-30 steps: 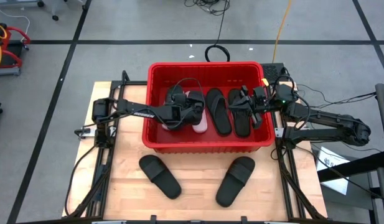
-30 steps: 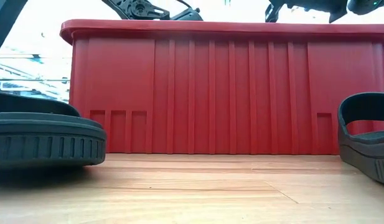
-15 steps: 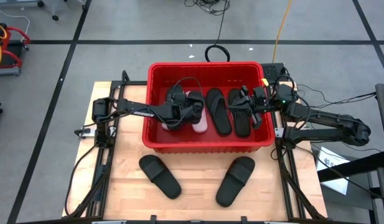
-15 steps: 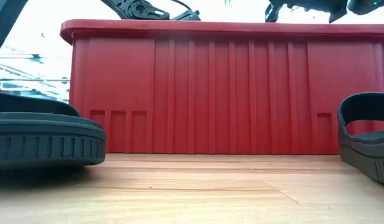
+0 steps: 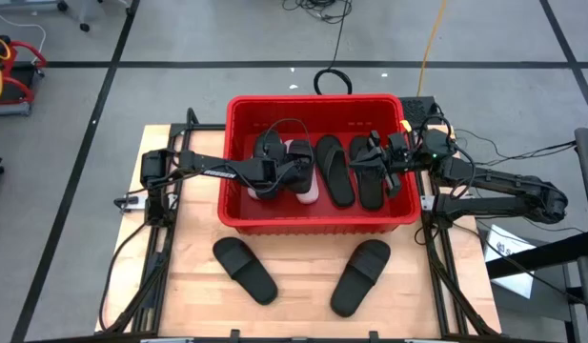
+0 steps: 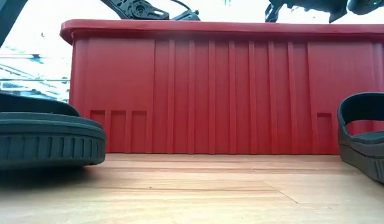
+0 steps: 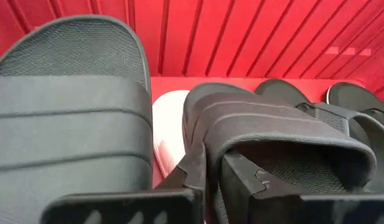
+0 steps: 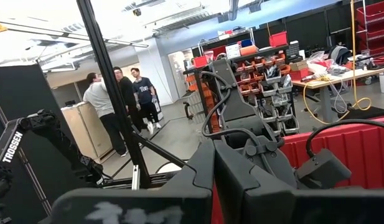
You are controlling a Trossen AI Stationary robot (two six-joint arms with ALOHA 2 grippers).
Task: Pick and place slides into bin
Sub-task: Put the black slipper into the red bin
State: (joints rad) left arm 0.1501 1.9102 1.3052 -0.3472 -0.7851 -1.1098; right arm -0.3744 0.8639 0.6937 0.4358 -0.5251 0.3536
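My left gripper (image 5: 286, 174) is down in the bin (image 5: 315, 221), left part, fingers (image 7: 192, 171) nearly together on the edge of a black slide (image 7: 272, 140); whether I'm actually pinching it, can't tell. Next to it in the left wrist view sits another black slide (image 7: 67, 112), with a pink slide (image 7: 170, 127) wedged between the two. From above, the pink one (image 5: 306, 186) peeks out just beside my left gripper.

My right gripper (image 5: 375, 158) is over the bin's right part, clamped closed, nothing in it. Two black slides (image 5: 334, 170) lie side by side in the bin's middle and right, one of them (image 5: 368, 181) right under that gripper.

Outside the bin, on the table (image 5: 198, 286), two black slides remain: one front-left (image 5: 244, 271), one front-right (image 5: 360, 276), both well apart from each other and near the bin's front wall. The low view shows them at the edges, left (image 6: 45, 140) and right (image 6: 366, 140), with the bin wall (image 6: 223, 93) between.

People (image 8: 120, 106) stand in the room behind.
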